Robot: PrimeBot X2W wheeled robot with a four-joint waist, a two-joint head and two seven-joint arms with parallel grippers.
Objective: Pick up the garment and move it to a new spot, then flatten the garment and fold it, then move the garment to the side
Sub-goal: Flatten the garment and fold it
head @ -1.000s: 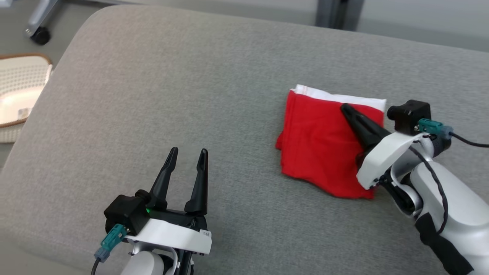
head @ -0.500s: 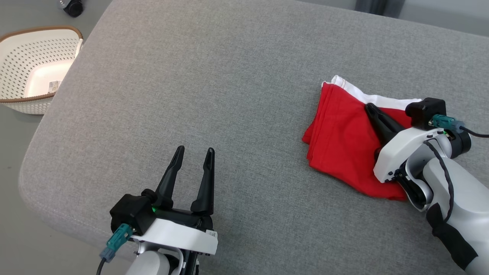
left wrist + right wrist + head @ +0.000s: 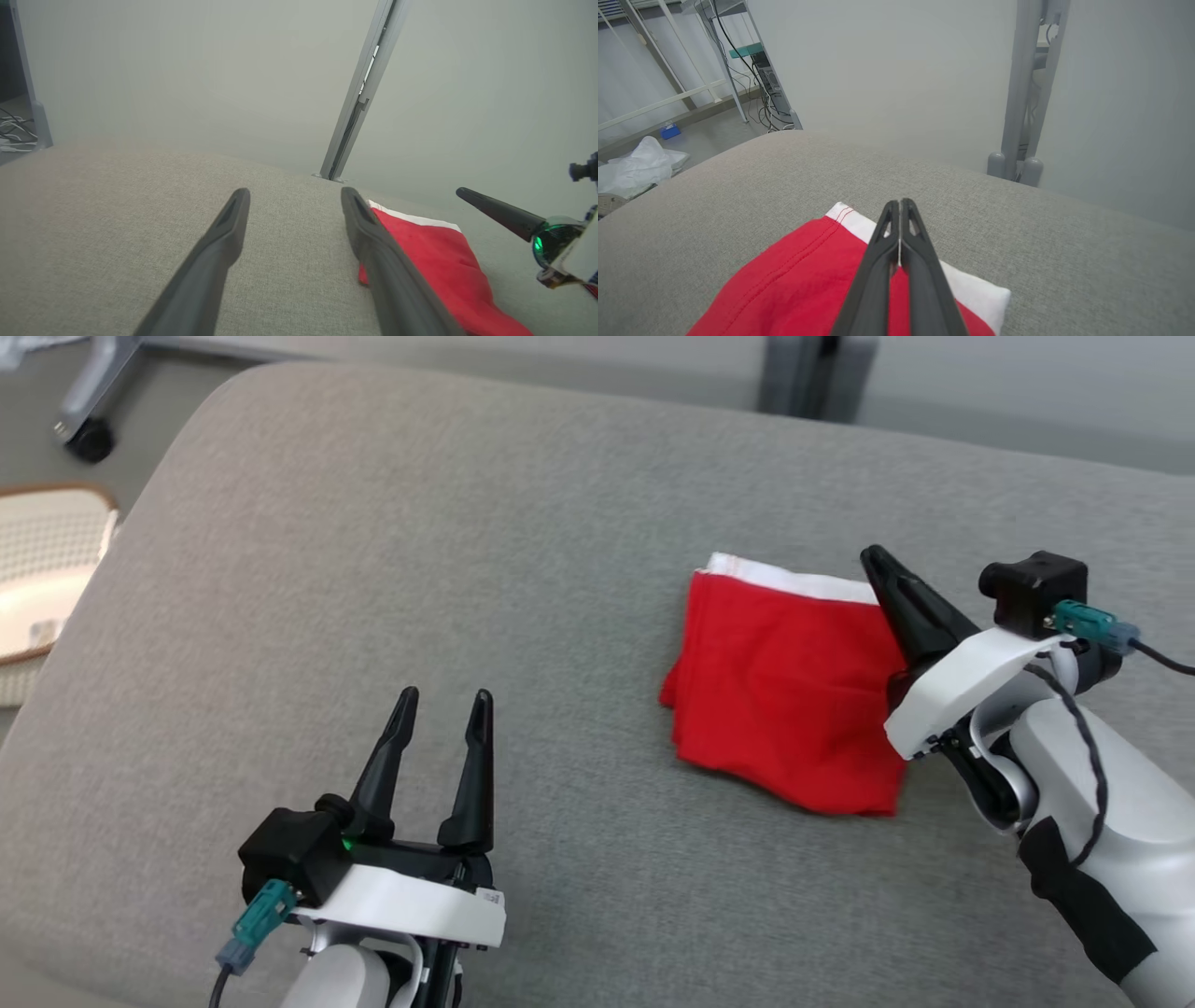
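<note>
Right gripper: 2 fingers pressed flat together, nothing between them. Tips sit over the far right corner of the garment; the left wrist view shows them lifted clear of the fabric.

Left gripper: 2 fingers spread apart, empty, held over the bare cushion near its front edge, well to the left of the garment.

Cushion: grey woven fabric, rounded corner at far left, carries the garment.

Garment: red, folded into a rough square of several layers, 1 white band along its far edge. Lies flat on the right half of the cushion, stacked edges showing on its left side.

Basket: white, perforated, brown rim, on the floor past the cushion's left edge, partly cut off.

Caster wheel: black, on the floor beyond the basket.
</note>
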